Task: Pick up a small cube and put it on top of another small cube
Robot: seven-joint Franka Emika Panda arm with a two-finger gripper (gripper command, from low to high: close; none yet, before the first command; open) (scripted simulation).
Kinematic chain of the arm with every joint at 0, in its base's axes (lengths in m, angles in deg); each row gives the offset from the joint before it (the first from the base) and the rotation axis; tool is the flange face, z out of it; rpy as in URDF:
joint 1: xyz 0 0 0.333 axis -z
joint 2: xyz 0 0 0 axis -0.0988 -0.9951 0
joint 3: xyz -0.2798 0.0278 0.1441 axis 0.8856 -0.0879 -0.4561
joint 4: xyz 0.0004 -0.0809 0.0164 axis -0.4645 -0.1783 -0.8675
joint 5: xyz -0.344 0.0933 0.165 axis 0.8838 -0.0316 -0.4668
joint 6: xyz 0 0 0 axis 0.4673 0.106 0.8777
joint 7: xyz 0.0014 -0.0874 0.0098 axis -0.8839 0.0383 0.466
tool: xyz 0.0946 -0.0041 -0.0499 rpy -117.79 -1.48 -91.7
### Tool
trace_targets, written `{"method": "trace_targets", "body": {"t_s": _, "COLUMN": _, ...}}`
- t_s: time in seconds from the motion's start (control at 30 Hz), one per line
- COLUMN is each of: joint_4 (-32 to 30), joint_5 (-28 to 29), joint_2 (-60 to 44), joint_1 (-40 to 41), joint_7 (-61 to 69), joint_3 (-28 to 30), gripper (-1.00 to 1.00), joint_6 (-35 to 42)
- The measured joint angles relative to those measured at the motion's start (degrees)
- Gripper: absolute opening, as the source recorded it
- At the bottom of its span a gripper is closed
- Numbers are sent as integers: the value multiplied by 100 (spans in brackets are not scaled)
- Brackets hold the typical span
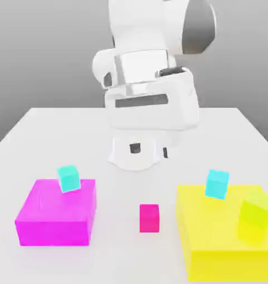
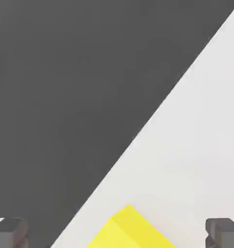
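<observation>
Reaching the pink cube appears to be the step in hand, with nothing picked up: the gripper (image 2: 116, 233) stands wide, its two fingers well apart and no cube between them. The small hot-pink cube with plain faces (image 1: 149, 218) sits upright on the pale, smooth table (image 1: 125, 260), between the large flat magenta block (image 1: 54, 233) and the large flat yellow block (image 1: 230, 265), touching neither. A small turquoise cube (image 1: 68, 178) shows at the magenta block's far edge, and a small cyan cube (image 1: 217, 184) at the yellow block's far edge; each rests on its block. A small yellow-green cube (image 1: 258, 209) is at the yellow block, towards the exterior view's right. Which of these is meant as the base is unclear. The white robot arm (image 1: 153, 105) comes in from the far side, its hand above the table and beyond the pink cube. In the hand view, a yellow corner and the table's edge lie ahead, so the hand looks turned away from its target. Next, it should be brought over the pink cube, squared to two opposite faces and lowered with the fingers spread, keeping clear of both blocks.
</observation>
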Motion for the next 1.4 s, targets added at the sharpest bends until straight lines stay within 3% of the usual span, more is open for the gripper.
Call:
{"method": "trace_targets", "body": {"t_s": 0.33, "joint_4": -898, "joint_5": 259, "joint_2": -928, "joint_1": 368, "joint_7": -2475, "joint_3": -765, "gripper": 0, "joint_6": -851}}
{"method": "trace_targets", "body": {"t_s": 0.5, "joint_4": -1363, "joint_5": 931, "joint_2": -1341, "joint_1": 717, "joint_7": -4093, "joint_3": -1124, "gripper": 0, "joint_6": -1295}}
{"method": "trace_targets", "body": {"t_s": 0.7, "joint_4": -1297, "joint_5": 1604, "joint_2": -1751, "joint_1": 936, "joint_7": -4713, "joint_3": -1117, "gripper": 0, "joint_6": -1601}}
{"method": "trace_targets", "body": {"t_s": 0.9, "joint_4": -1159, "joint_5": 2509, "joint_2": -2211, "joint_1": 901, "joint_7": -5309, "joint_3": -811, "gripper": 0, "joint_6": -1934}}
{"method": "trace_targets", "body": {"t_s": 1.1, "joint_4": -1065, "joint_5": 3395, "joint_2": -2695, "joint_1": 273, "joint_7": -5959, "joint_3": 32, "gripper": 0, "joint_6": -2314}}
{"method": "trace_targets", "body": {"t_s": 1.3, "joint_4": -1052, "joint_5": 3777, "joint_2": -3185, "joint_1": -551, "joint_7": -6334, "joint_3": 906, "gripper": 0, "joint_6": -2748}}
{"method": "trace_targets", "body": {"t_s": 1.33, "joint_4": -1057, "joint_5": 3789, "joint_2": -3252, "joint_1": -656, "joint_7": -6363, "joint_3": 1002, "gripper": -100, "joint_6": -2809}}
{"method": "trace_targets", "body": {"t_s": 1.4, "joint_4": -1057, "joint_5": 3788, "joint_2": -3252, "joint_1": -656, "joint_7": -6362, "joint_3": 1002, "gripper": -100, "joint_6": -2811}}
